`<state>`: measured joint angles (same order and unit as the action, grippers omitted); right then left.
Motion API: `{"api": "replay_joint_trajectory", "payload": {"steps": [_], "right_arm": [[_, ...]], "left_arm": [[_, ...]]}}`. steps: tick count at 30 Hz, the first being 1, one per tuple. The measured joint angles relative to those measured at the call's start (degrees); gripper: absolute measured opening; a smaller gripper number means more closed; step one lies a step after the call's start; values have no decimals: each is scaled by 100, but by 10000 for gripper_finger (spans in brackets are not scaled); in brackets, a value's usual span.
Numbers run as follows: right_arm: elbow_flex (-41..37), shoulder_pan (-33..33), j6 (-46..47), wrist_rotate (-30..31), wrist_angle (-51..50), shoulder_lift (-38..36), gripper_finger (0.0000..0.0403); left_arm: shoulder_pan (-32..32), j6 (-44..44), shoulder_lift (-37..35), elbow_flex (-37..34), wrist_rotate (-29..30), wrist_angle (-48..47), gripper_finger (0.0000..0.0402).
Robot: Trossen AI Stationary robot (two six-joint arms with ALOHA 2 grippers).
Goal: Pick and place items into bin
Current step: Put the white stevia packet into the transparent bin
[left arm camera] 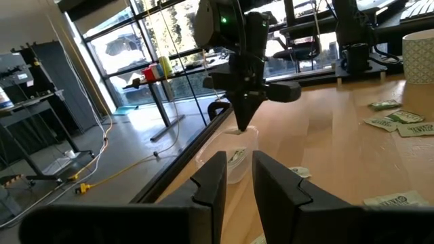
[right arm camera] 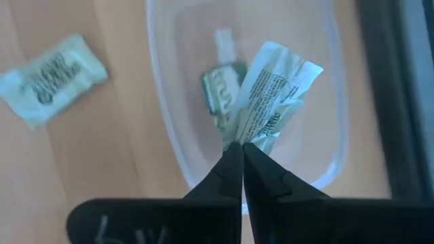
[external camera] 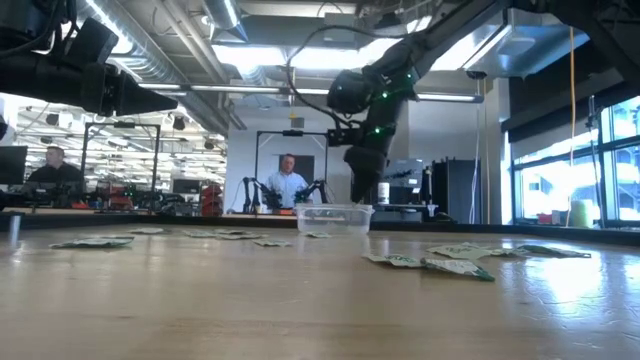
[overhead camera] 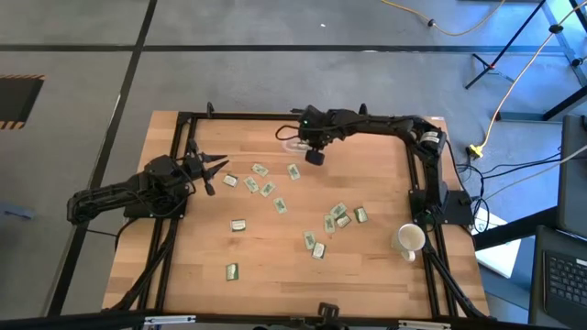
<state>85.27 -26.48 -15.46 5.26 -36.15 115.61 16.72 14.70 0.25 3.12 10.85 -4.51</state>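
one packet (right arm camera: 271, 102) is pinched in the right gripper (right arm camera: 239, 152), right over the clear bin (right arm camera: 163, 115) at the top middle of the high view. one more packet (right arm camera: 220, 91) lies inside already. many packets (overhead camera: 335, 220) wait on the table (overhead camera: 367, 275). the left gripper (overhead camera: 213, 171), at the left, is spread and empty.

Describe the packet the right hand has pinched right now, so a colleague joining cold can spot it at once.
Start at the clear bin near the table's far edge, with the right hand above it. The packet hangs from that hand's shut fingertips, over the bin. Unlike the packet lying flat in the bin and the packets scattered on the wood, it is crumpled and held in the air.
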Motion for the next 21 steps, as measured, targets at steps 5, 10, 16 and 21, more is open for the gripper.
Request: {"api": "replay_joint_trajectory", "payload": {"steps": [5,10,16,21], "right_arm": [[-41,-4,0,2,83,2,7],[-41,-4,0,4,217,2,14],[-35,-4,26,5,230,2,70],[217,44,288,-80,-75,-7,107]], "left_arm": [[1,0,0,1,0,0,68],[1,0,0,1,0,0,68],[0,0,0,-1,0,0,68],[-1,0,0,1,0,0,68]]}}
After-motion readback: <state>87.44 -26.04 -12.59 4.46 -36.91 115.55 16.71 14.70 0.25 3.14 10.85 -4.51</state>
